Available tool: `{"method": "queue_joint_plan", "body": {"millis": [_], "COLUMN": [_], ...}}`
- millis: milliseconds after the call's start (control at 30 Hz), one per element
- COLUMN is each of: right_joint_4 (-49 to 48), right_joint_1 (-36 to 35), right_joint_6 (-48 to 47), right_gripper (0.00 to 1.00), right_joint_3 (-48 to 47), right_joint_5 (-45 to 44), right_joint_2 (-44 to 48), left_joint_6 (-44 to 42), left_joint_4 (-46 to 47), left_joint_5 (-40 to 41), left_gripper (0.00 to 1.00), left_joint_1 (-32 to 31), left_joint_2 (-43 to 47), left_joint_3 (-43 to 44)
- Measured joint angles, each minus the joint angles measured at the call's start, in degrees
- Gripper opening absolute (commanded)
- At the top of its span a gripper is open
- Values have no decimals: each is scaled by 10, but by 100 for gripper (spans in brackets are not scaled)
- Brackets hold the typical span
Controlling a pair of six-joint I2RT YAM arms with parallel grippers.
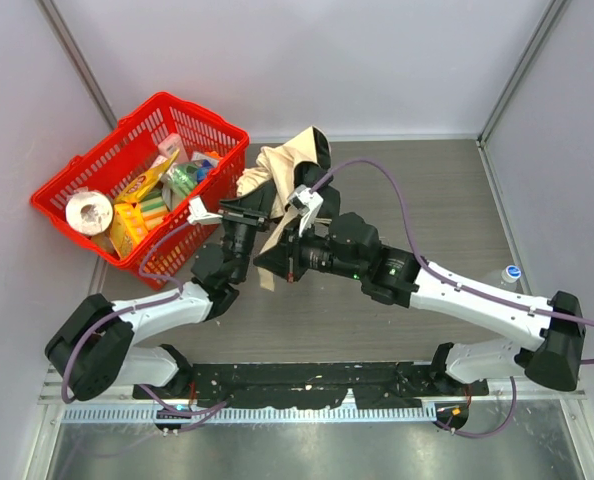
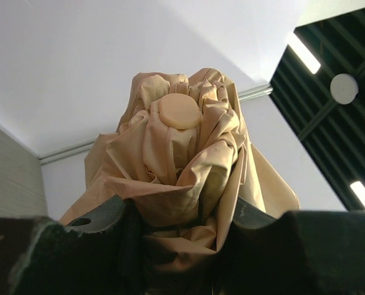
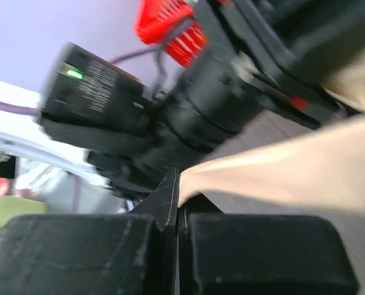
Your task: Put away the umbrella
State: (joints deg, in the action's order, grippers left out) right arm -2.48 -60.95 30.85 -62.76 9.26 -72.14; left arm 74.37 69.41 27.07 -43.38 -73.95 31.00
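The beige umbrella (image 1: 282,165) is a bunched fabric bundle held up above the table's middle, just right of the red basket. My left gripper (image 1: 245,212) is shut around the bundle. In the left wrist view the folds and the round tan cap (image 2: 179,112) rise out of the left gripper (image 2: 179,227). My right gripper (image 1: 282,258) is close beside the left one, its jaws shut on a flap of the umbrella's fabric (image 3: 281,172). In the right wrist view the flap leaves the right gripper (image 3: 177,196) toward the right. The shaft and handle are hidden.
The red basket (image 1: 217,125) stands at the back left, holding a tape roll (image 1: 89,212) and several packets. It also shows in the right wrist view (image 3: 167,24). A small bottle (image 1: 510,273) stands at the table's right edge. Walls close in the back and sides.
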Motion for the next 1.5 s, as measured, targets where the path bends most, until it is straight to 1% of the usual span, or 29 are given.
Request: {"method": "queue_joint_plan", "body": {"millis": [67, 233, 333, 433, 567, 700, 800, 933, 1033, 1167, 1333, 1400, 1500], "right_joint_4": [21, -1, -63, -146, -274, -363, -431, -546, -625, -701, -773, -790, -797], "right_joint_1": [-1, -12, -52, -84, -107, -110, -111, -120, -139, -151, -158, -158, -160], "right_joint_6": [-33, -77, -101, -126, -145, -155, -172, -240, -298, -328, -359, -377, -396], "right_gripper": [1, 1, 1, 1, 1, 1, 1, 1, 1, 1, 1, 1, 1], "right_joint_3": [9, 85, 137, 182, 269, 334, 359, 379, 391, 425, 450, 461, 487], "right_joint_5": [-23, -33, -55, -120, -223, -282, -322, -402, -469, -536, -590, -607, -617], "right_joint_2": [-2, -25, -55, -62, -34, -7, -11, -58, -108, -147, -191, -200, -187], "left_joint_6": [33, 80, 92, 96, 107, 124, 160, 242, 296, 323, 327, 328, 332], "left_joint_4": [5, 7, 5, -7, -33, -126, -213, -343, -410, -468, -522, -543, -562], "left_joint_5": [1, 1, -1, -3, -3, 8, 10, -9, -24, -39, -69, -80, -97], "left_gripper": [0, 0, 0, 0, 0, 0, 0, 0, 0, 0, 0, 0, 0], "left_joint_1": [0, 0, 0, -5, -17, -33, -42, -43, -43, -43, -45, -45, -45], "left_joint_2": [0, -13, -19, -21, -18, 14, 43, 57, 59, 59, 59, 59, 59], "left_joint_3": [0, 22, 33, 41, 59, 85, 114, 153, 159, 161, 182, 185, 185]}}
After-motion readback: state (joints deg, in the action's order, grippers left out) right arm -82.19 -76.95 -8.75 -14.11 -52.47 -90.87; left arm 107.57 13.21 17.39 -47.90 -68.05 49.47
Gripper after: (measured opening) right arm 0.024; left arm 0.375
